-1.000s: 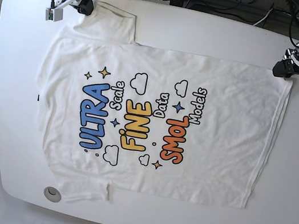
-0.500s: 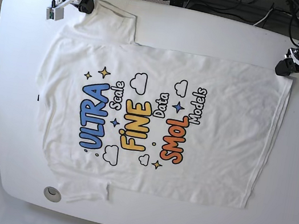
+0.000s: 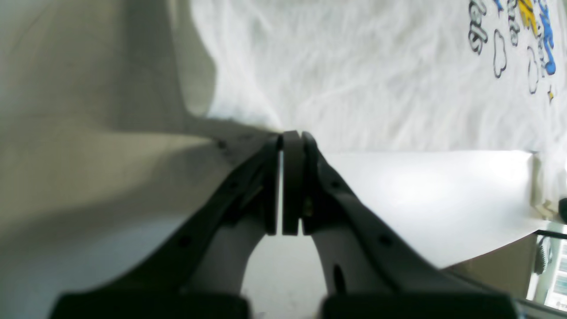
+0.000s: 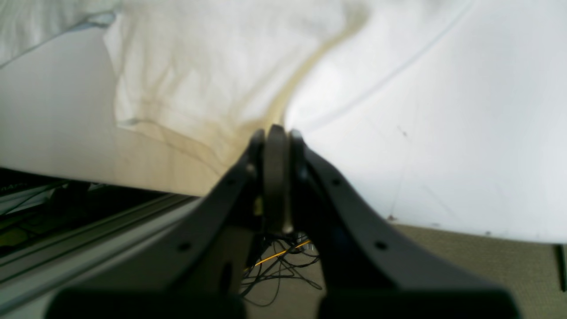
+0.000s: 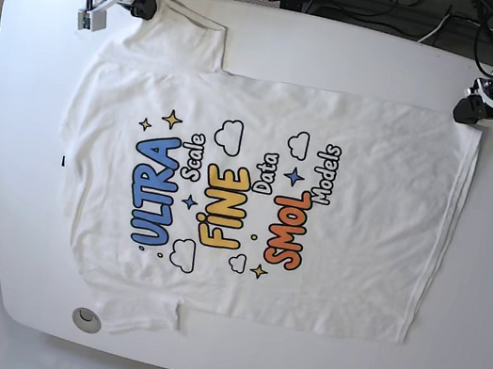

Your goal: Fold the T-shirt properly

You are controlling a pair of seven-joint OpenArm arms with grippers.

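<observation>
Base view showed the T-shirt (image 5: 254, 195) spread flat, print side up, across the white tabletop (image 5: 364, 57), its collar end toward that view's left and its hem toward the right. My left tool (image 5: 470, 111) sat at the far hem corner; my right tool (image 5: 142, 6) sat at the edge of the far sleeve.

In the left wrist picture the left tool (image 3: 283, 137) had its jaws brought together with only a thin slit of light between the pads, and the T-shirt (image 3: 354, 75) edge ran right up to the tips and rose in a small ridge there. I judged it clamped on the hem corner, though the cloth between the pads was hidden. In the right wrist picture the right tool (image 4: 274, 133) was likewise closed, with the sleeve fabric (image 4: 190, 88) puckering toward its tips; again I read that as a pinch on the cloth.

I took this for the very start of the first fold: both far-side corners gripped, nothing yet turned over. The next move, as I saw it, called for lifting both corners together and carrying the far edge toward the near one, with both arms level and in step so the cloth would not skew or drag the printed panel into wrinkles.
</observation>
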